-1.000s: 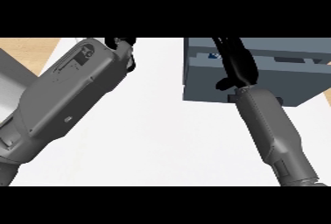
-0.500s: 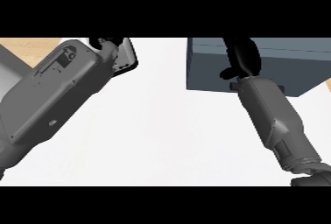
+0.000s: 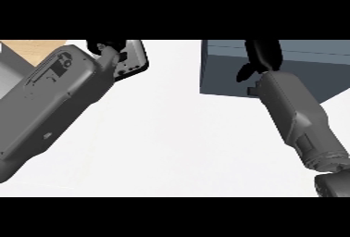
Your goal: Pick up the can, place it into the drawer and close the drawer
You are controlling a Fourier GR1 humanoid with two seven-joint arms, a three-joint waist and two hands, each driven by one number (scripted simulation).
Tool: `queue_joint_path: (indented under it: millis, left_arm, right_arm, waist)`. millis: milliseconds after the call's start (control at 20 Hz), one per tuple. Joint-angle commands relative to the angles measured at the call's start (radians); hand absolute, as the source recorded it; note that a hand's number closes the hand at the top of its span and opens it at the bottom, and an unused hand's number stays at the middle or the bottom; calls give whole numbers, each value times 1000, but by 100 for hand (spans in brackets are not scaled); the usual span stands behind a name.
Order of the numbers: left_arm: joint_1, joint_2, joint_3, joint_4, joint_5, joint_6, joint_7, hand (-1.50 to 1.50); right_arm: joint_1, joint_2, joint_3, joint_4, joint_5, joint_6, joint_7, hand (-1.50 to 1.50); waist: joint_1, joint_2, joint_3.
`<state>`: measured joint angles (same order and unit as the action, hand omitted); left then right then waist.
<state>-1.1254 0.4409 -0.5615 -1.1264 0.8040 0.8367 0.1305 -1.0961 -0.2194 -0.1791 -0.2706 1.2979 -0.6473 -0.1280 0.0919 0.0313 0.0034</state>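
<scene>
The blue-grey drawer box (image 3: 226, 76) stands at the top right of the white counter (image 3: 178, 139). Only its flat top and plain front face show, with no open inside. My right hand (image 3: 263, 55) lies over the box, fingers straight and pointing away from me, thumb sticking out to the left; nothing is held in it. My left hand (image 3: 128, 60) shows at the top left beyond its big grey forearm (image 3: 54, 97), cut off by the view's upper edge. No can is in sight.
A strip of pale wood (image 3: 31, 46) and a grey surface (image 3: 10, 67) sit at the far top left. The right forearm (image 3: 297, 115) runs from the lower right corner up to the drawer box.
The drawer's open inside, visible a second ago, no longer shows; the box now looks shut. My right hand has slid forward over it. My left forearm has barely moved.
</scene>
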Motion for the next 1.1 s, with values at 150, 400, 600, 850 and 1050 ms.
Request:
queue_joint_path:
  millis: [150,400,600,850,1050]
  left_arm:
    - [44,15,-9,-50,-23,8,9,-150]
    - [28,36,1,-67,-21,-8,34,-150]
    - [72,38,-2,-96,-20,-6,29,-150]
    - [72,65,14,-132,-5,-16,65,-150]
    - [83,68,9,-151,-21,-2,74,-150]
  right_arm:
    - [-91,-11,-15,49,13,-36,57,-150]
    - [-174,-32,-90,71,-86,137,-93,-150]
    - [-146,41,-256,65,-273,179,-178,-150]
    - [-182,4,-392,59,-412,289,-248,-150]
    - [-161,12,-414,62,-431,272,-290,-150]
  waist:
    - [23,4,-1]
    - [30,10,1]
    - [28,2,3]
    - [29,-3,2]
    - [23,3,0]
